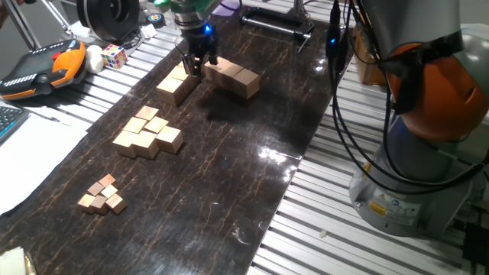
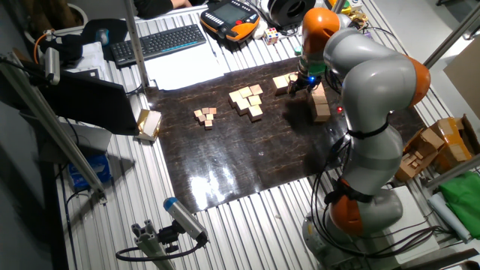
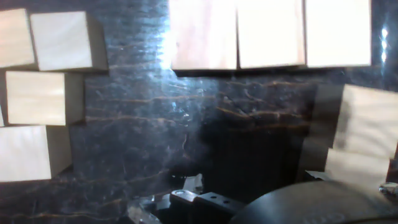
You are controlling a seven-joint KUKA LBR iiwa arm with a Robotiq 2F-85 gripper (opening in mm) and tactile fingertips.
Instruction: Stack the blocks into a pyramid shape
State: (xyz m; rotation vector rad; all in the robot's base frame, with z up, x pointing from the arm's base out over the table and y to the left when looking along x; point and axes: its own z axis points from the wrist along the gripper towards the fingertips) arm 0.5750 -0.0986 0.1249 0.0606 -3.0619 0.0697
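Three large tan blocks form a row [image 1: 233, 78] [image 2: 321, 101] on the dark mat, along the top of the hand view [image 3: 270, 34]. More loose blocks [image 1: 174, 85] [image 2: 283, 81] lie in a cluster to its left [image 3: 59, 40]. My gripper [image 1: 197, 69] [image 2: 303, 82] hangs low between the cluster and the row. It is nearly fully open and holds no block; one block [image 3: 367, 124] looks blurred and tilted at the right edge of the hand view. One finger [image 3: 193, 199] shows at the bottom. No stepped pyramid shape stands anywhere; all resting blocks are one layer high.
Medium tan cubes [image 1: 149, 134] [image 2: 247, 101] and tiny tan cubes [image 1: 102, 195] [image 2: 205, 115] lie further along the mat. A teach pendant [image 1: 46, 67], a puzzle cube [image 1: 114, 55] and a keyboard [image 2: 161, 41] sit beyond the mat's edge. The arm's base [image 1: 428, 153] and its cables stand beside it.
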